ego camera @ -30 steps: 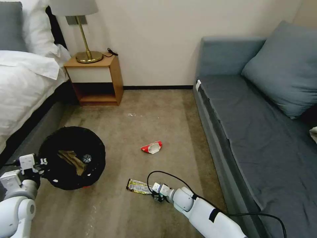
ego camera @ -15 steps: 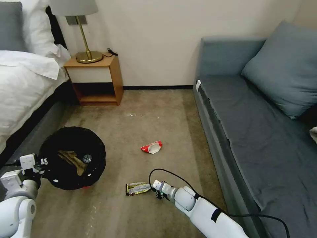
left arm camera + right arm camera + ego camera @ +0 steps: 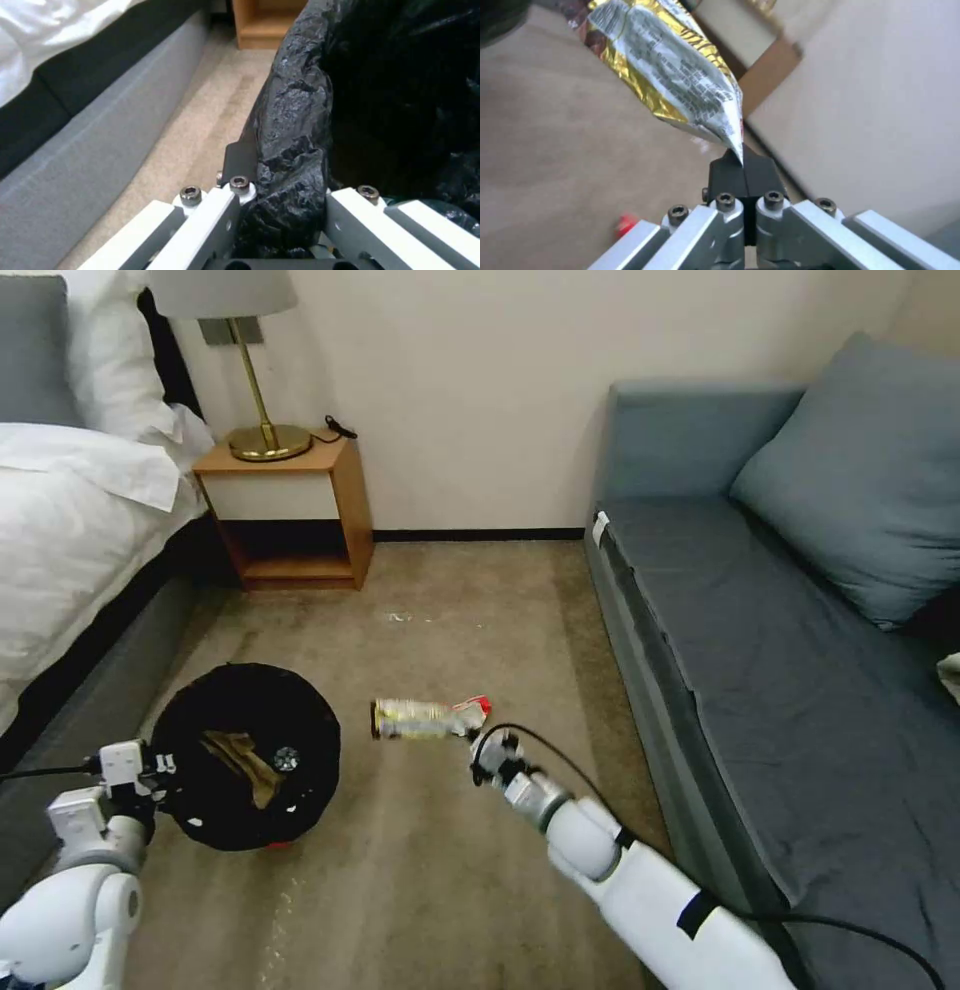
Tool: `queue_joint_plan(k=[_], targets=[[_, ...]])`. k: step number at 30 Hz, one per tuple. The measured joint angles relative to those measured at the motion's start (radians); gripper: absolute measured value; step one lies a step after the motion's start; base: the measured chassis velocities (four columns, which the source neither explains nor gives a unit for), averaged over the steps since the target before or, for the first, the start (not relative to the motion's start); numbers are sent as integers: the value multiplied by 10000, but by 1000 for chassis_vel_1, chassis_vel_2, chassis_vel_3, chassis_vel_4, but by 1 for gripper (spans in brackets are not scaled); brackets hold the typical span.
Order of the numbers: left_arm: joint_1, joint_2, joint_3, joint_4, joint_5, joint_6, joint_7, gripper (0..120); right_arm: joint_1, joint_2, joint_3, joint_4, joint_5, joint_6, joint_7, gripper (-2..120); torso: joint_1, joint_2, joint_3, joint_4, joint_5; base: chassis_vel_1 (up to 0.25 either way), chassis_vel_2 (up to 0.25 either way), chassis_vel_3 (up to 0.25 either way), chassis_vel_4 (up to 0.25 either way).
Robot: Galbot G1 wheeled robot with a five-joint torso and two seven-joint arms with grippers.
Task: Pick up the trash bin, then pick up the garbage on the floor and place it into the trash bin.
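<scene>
The trash bin [image 3: 300,720], lined with a wrinkly black bag, hangs just above the carpet with my left gripper [image 3: 160,766] shut on its near-left rim. In the left wrist view the fingers [image 3: 240,157] pinch the bag-covered rim [image 3: 295,123]. A tan paper wad [image 3: 240,755] and a bottle's cap [image 3: 287,759] lie inside the bin. My right gripper [image 3: 480,740] is shut on one corner of the silver-gold snack wrapper [image 3: 420,718], holding it in the air right of the bin; the right wrist view shows the wrapper [image 3: 665,71] above the closed fingertips [image 3: 742,165]. A red-white wrapper [image 3: 478,705] lies on the floor behind it.
A bed [image 3: 70,530] runs along the left, a wooden nightstand [image 3: 290,510] with a brass lamp [image 3: 262,390] stands at the back wall, and a grey sofa [image 3: 780,650] lines the right. Open carpet [image 3: 430,870] lies between them.
My right gripper has lifted the snack wrapper off the floor and carried it up and away from me. My left arm has shifted the bin slightly to the right.
</scene>
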Motion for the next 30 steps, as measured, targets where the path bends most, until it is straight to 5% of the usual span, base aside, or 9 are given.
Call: queue_joint_plan(k=[24, 30], targets=[[-55, -371, 929, -410, 377, 69, -38, 4, 2752, 821, -2119, -1031, -4712, 1642, -148, 0, -1, 0, 0, 1, -1, 0, 0, 0, 0], [-54, -393, 880, -539, 283, 164, -39, 4, 2898, 1626, -1634, -1600, -8271, 2955, 38, 0, -1, 0, 0, 0, -1, 0, 0, 0, 0]])
